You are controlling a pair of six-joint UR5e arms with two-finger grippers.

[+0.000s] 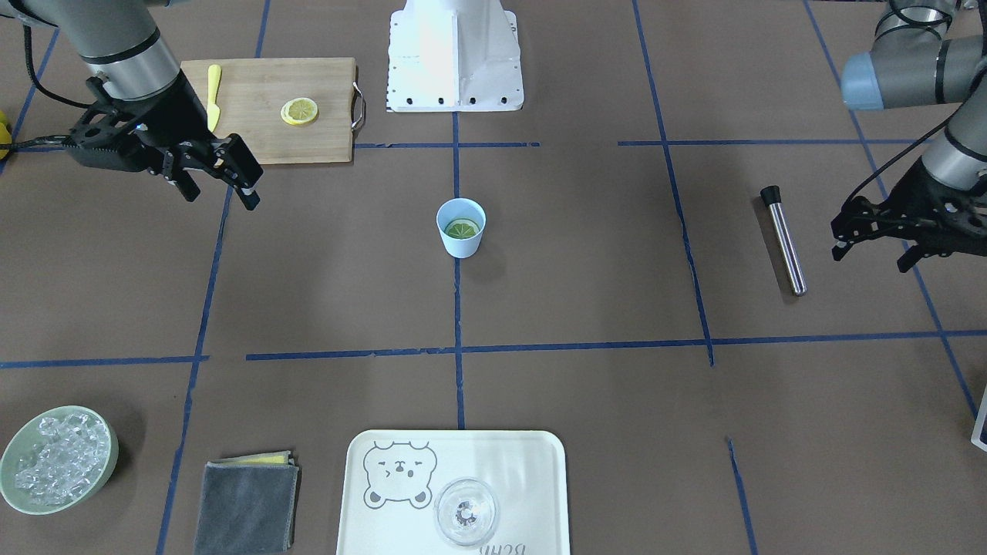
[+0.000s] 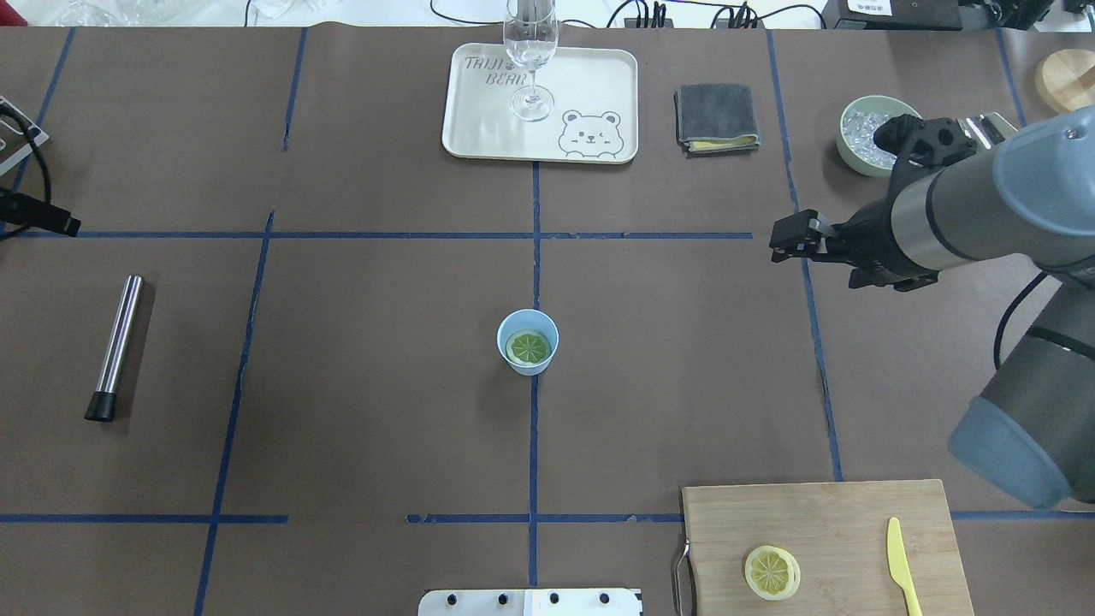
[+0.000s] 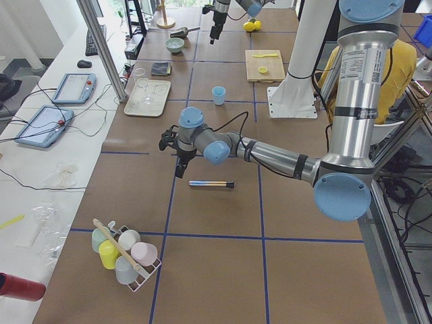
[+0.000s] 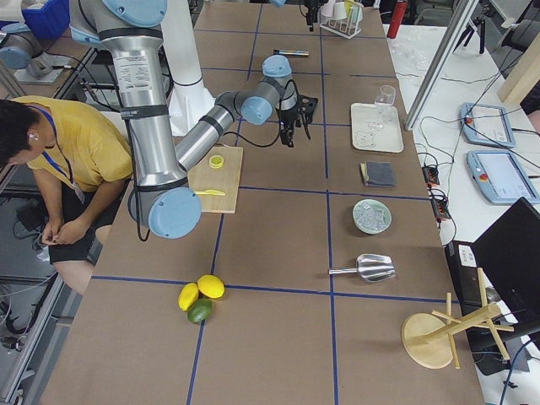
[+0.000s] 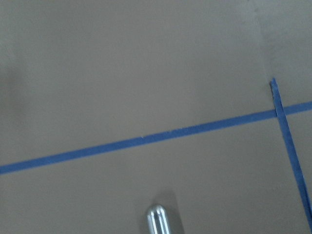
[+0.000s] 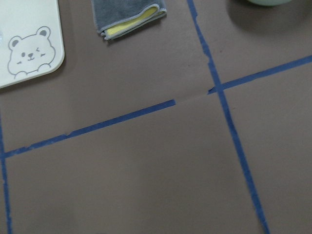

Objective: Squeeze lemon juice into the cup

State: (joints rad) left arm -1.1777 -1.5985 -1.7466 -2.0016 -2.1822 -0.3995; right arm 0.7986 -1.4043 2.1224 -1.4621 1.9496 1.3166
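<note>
The lemon slice (image 1: pixel 299 111) lies flat on the wooden cutting board (image 1: pixel 308 142); it also shows in the overhead view (image 2: pixel 772 571). The light-blue cup (image 1: pixel 461 231) stands upright at the table's middle, with a greenish citrus slice (image 2: pixel 528 346) lying inside it. My right gripper (image 1: pixel 220 196) is open and empty, hovering beside the board's edge, well apart from the cup and the lemon slice. My left gripper (image 1: pixel 871 250) is open and empty, hovering near a steel rod (image 1: pixel 783 239).
A yellow plastic knife (image 1: pixel 213 96) lies on the board. A cream bear tray (image 1: pixel 370 524) holds a clear glass (image 1: pixel 465 512). A green bowl of ice (image 1: pixel 58 459) and a folded grey cloth (image 1: pixel 247 505) sit at the side across from the operator.
</note>
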